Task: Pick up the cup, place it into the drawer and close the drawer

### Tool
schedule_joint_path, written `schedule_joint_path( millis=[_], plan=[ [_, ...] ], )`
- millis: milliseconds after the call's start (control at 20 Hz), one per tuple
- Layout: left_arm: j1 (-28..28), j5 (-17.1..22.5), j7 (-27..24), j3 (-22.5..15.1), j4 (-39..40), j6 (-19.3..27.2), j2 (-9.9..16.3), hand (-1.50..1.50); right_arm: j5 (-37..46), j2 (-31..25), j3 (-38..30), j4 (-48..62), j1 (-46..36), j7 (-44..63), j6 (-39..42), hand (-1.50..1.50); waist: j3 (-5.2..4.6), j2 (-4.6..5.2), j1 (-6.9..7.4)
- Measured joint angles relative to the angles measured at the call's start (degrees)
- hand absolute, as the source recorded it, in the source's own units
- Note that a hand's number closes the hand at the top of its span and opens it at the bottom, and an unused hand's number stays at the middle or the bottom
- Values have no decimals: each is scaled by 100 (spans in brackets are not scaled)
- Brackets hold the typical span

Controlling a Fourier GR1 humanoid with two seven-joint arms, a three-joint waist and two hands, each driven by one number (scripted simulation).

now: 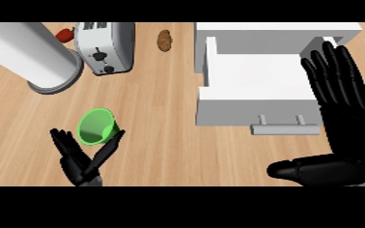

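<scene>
A green cup (96, 126) stands upright on the wooden counter (164, 121) just above the released left hand (82, 160), while the right hand (335, 125), fingers straight, rests beside the pulled-out white drawer (249, 84).

The open drawer (253, 79) sits at the counter's (164, 121) right. The cup (96, 125) stands upright at front left. The toaster (105, 47) stands behind it, with a cylindrical container (39, 60) further left.

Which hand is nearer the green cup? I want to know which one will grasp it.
Left. The left hand sits just below the green cup, fingers open beside it; the right hand is far across, by the open drawer.
</scene>
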Motion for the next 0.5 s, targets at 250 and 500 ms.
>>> schedule_joint_path(
  millis=[250, 500],
  plan=[
    [-311, 131, -209, 158, 420, -250, -4, -150, -158, -56, -104, -118, 16, 119, 44, -150, 0, -1, -5],
    [-507, 191, -353, 362, 742, -546, -35, -150, -12, 11, -1, 5, -93, 60, -26, -150, 0, -1, -2]
  ],
)
